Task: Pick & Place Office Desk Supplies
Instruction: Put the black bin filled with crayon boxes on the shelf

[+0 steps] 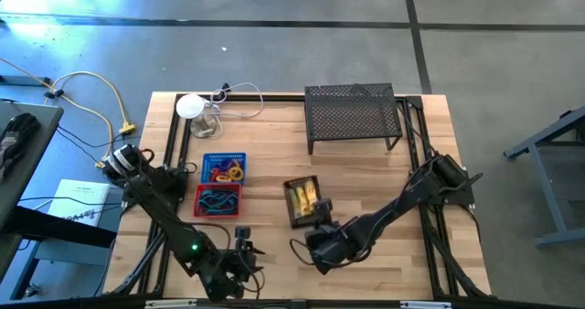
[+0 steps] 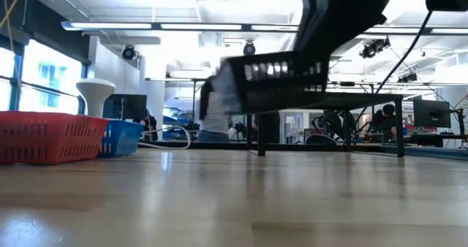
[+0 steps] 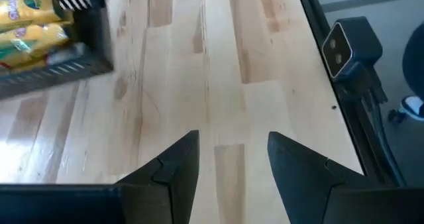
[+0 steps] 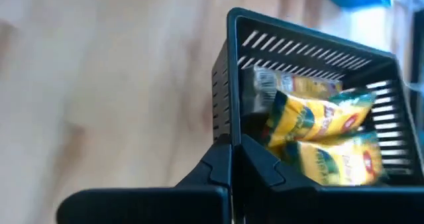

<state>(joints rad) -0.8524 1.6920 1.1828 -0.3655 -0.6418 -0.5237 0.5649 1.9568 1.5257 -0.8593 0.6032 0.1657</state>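
The supplies look sorted already: rings in the blue basket (image 1: 224, 168), elastic loops in the red basket (image 1: 218, 200) just beside it, yellow tubes (image 4: 318, 141) in the black tray (image 1: 303, 202). The right gripper (image 4: 233, 159) pinches the tray's wall and lifts it; placing it likely remains. The left gripper (image 3: 232, 159) hangs spread and empty, well apart from the tray.

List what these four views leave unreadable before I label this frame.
- Black basket, low view: lifted and motion-blurred, its contents unseen.
- Yellow packets, right wrist view: print smeared, count unclear; the gripper may cover their lower ends.
- Red basket and blue basket, high view: loops and rings too small to count.
- Right gripper: jaws closed on the basket's wall, the contact itself hidden.
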